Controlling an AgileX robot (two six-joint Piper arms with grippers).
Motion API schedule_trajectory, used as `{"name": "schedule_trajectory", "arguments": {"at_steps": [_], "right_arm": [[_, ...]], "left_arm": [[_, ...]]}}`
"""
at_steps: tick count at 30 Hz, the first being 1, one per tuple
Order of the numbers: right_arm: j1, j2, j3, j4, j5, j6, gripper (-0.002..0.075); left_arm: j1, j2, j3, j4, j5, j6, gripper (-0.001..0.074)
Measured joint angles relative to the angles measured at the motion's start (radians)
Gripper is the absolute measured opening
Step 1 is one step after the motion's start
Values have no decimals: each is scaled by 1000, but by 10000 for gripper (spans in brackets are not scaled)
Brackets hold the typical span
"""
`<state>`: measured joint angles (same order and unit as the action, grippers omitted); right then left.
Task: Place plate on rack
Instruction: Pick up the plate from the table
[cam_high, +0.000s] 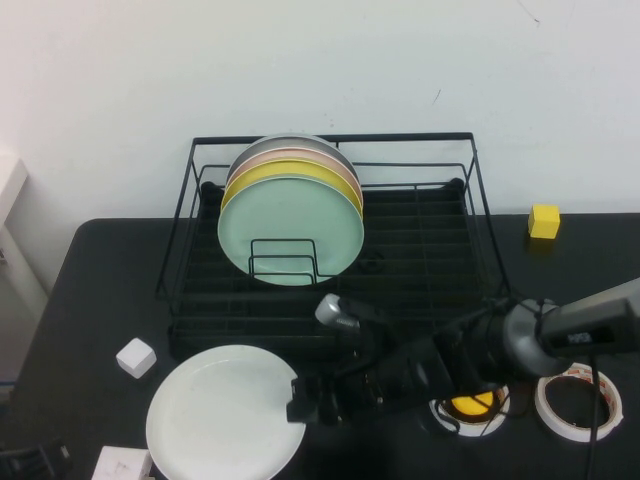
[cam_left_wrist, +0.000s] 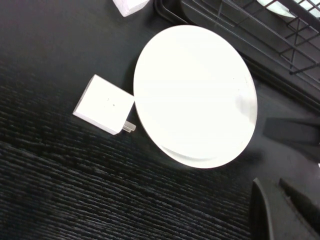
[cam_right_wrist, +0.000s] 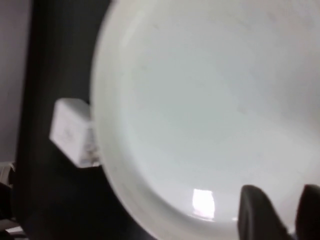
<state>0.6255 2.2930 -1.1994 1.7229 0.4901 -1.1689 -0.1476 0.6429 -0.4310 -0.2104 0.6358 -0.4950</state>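
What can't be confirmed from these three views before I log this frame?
- Left gripper: only dark fingertips at the left wrist view's edge; open or shut unclear.
- Right gripper: at the rim of the plain white round plate; contact is blurred in the right wrist view.
- Grey and pink plates in the black wire rack: mostly hidden behind the yellow plate and mint-green plate.

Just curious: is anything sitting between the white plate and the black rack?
No. In the high view only bare table separates plate from rack; the right gripper is at the plate's edge.
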Motion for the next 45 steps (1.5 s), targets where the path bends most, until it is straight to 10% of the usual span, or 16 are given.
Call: {"name": "schedule_trajectory", "arguments": {"at_steps": [9,21,45], "right_arm": [[0,-125,0,0,128,-220,18],[0,-92,-7,-9,545,-390,0],[142,-182,-32,-797,-103,584,-2]], "left_arm": [[0,0,0,0,-2,13,-2],[0,0,0,-4,-17,18,-2],[0,0,0,-19,-24,24,-2]]}}
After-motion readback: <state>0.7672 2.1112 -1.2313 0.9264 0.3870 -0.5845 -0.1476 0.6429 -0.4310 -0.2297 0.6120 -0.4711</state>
